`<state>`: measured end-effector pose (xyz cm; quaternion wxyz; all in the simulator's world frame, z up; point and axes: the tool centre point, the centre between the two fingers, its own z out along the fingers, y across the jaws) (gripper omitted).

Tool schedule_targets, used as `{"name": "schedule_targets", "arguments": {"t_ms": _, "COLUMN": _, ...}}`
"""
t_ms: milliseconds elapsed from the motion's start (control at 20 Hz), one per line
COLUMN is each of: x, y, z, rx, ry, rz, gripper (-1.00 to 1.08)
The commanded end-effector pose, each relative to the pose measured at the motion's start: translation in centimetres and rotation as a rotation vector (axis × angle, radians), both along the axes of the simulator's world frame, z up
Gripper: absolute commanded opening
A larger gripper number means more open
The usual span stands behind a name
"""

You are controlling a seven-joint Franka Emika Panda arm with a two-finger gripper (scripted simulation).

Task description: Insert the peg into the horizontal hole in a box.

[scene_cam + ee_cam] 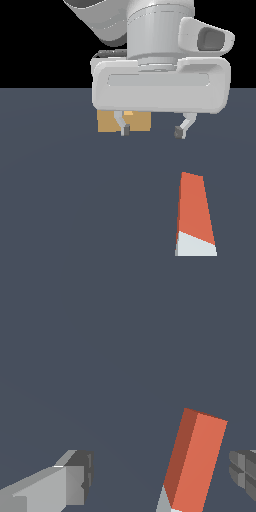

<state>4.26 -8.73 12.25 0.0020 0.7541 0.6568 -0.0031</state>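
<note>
The peg lies flat on the dark floor near the front of the exterior view, its orange-red part pointing away and its white end toward the camera. My gripper hangs open above the floor, farther back and to the exterior view's left of the peg, holding nothing. The tan box stands behind the gripper, mostly covered by the hand; a lighter orange patch, the horizontal hole, shows just under the hand. In the wrist view the peg lies between the two fingers, nearer one side.
The dark grey floor stretches around the peg and box. The arm's large white hand fills the upper middle of the exterior view.
</note>
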Motion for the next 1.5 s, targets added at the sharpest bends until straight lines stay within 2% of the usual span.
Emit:
{"name": "schedule_targets", "arguments": {"t_ms": 0, "x": 0.7, "y": -3.6, "z": -1.2, "rx": 0.000, "ry": -0.001, "rz": -0.060, "gripper": 1.00}}
{"name": "schedule_targets", "arguments": {"t_ms": 300, "x": 1.4, "y": -10.6, "z": -3.6, "rx": 0.003, "ry": -0.002, "rz": -0.175, "gripper": 1.00}}
{"name": "schedule_targets", "arguments": {"t_ms": 600, "x": 1.5, "y": -14.6, "z": -5.0, "rx": 0.006, "ry": -0.003, "rz": -0.243, "gripper": 1.00}}
{"name": "schedule_targets", "arguments": {"t_ms": 850, "x": 1.5, "y": -16.0, "z": -5.4, "rx": 0.007, "ry": -0.003, "rz": -0.266, "gripper": 1.00}}
{"name": "schedule_targets", "arguments": {"t_ms": 1150, "x": 1.4, "y": -16.0, "z": -5.8, "rx": 0.006, "ry": -0.002, "rz": -0.266, "gripper": 1.00}}
{"name": "schedule_targets", "arguments": {"t_ms": 1450, "x": 1.4, "y": -16.0, "z": -8.6, "rx": 0.006, "ry": -0.003, "rz": -0.267, "gripper": 1.00}}
